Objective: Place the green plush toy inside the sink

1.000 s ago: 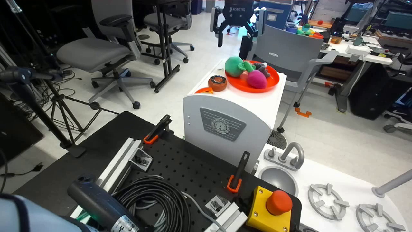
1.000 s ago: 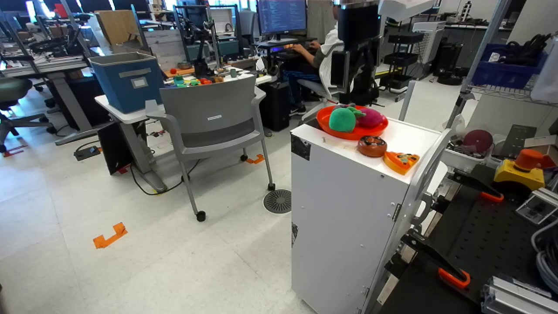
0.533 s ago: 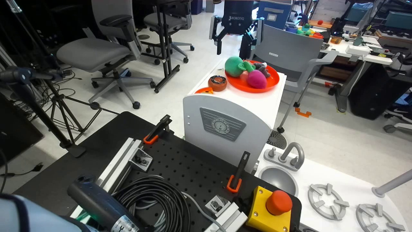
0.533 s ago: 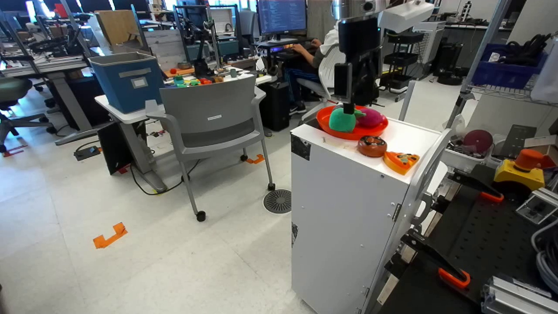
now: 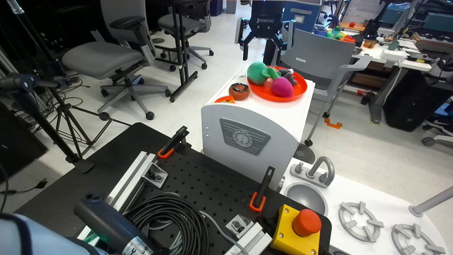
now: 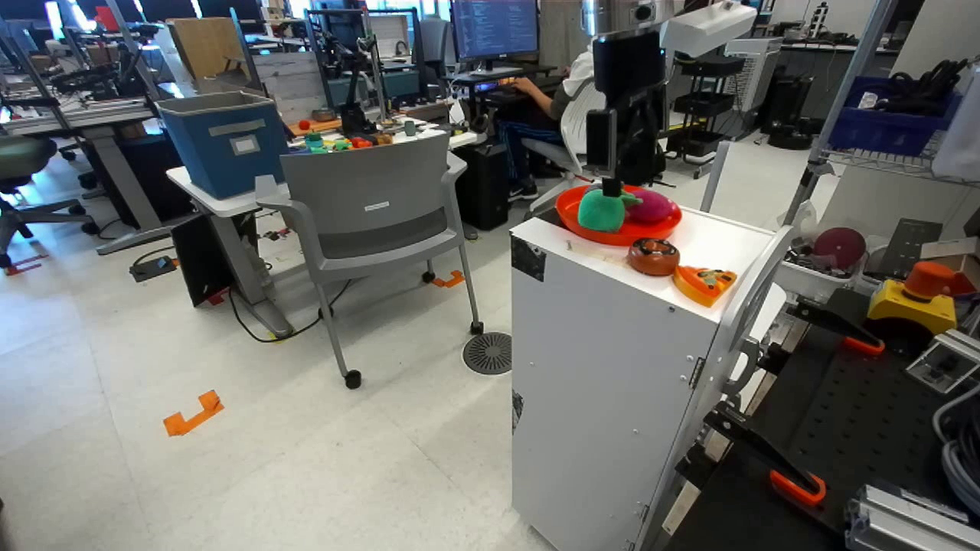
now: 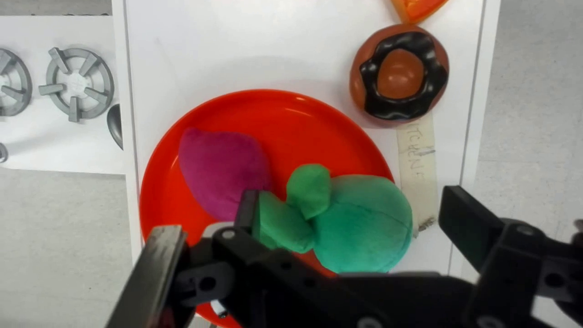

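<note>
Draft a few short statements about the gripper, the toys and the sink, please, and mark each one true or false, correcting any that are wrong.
1. The gripper is open. True.
2. The green plush toy rests on the red plate. True.
3. The red plate holds only that one toy. False: a magenta toy lies on it too.
4. The sink has an arched grey faucet. True.
5. The sink is bright red inside. False: it is grey.
6. The gripper hangs right over the sink. False: it is near the red plate, away from the sink.
</note>
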Controlling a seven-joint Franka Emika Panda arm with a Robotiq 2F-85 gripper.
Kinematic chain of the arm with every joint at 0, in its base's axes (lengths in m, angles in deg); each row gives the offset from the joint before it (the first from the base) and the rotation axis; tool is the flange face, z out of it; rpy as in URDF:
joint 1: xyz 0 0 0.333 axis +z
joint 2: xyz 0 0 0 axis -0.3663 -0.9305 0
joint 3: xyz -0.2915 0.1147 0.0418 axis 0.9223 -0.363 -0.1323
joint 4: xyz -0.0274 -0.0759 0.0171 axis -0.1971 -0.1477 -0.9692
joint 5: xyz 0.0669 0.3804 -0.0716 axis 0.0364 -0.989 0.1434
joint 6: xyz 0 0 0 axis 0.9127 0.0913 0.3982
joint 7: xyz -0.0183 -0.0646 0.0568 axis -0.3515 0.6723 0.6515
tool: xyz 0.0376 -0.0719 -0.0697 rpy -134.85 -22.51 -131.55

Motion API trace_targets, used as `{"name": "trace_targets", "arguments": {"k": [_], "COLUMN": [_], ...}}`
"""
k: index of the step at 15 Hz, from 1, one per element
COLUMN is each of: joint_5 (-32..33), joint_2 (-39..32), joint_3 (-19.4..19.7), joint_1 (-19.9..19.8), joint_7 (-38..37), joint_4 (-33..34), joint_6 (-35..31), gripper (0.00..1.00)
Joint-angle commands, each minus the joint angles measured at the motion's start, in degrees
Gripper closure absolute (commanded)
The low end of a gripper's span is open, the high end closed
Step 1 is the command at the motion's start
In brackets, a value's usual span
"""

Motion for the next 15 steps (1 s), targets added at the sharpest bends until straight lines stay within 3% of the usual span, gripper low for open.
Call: {"name": "trace_targets", "arguments": {"k": [1, 6, 15], "joint_5": [1.0, 1.8, 1.1], "joint_2": [-1.2, -2.0, -4.1], "joint_3": [0.2, 0.2, -0.6], "joint_1": [-0.2, 0.1, 0.3], "joint_7": [0.3, 0.6, 4.0], "joint_4": [1.6, 1.7, 2.2], "joint_6": [-1.5, -4.9, -4.0], "gripper": [0.0, 0.0, 0.0]}}
